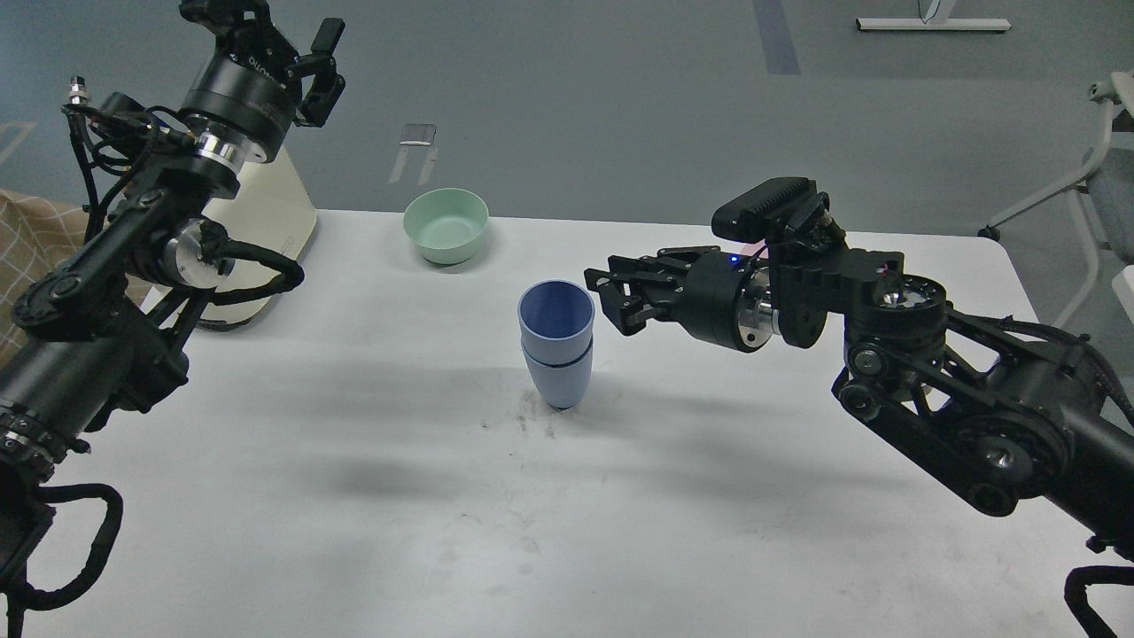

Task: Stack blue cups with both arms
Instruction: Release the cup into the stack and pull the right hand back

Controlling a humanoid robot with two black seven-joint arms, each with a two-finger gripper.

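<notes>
Two blue cups stand nested upright in the middle of the white table. The upper cup sits inside the lower cup. My right gripper is just to the right of the upper cup's rim, with its fingers spread and nothing between them. I cannot tell whether a fingertip still touches the rim. My left gripper is raised high at the far left, well away from the cups, open and empty.
A mint-green bowl sits at the table's back edge, left of the cups. A cream-coloured appliance stands at the back left behind my left arm. A chair frame stands off the table's right end.
</notes>
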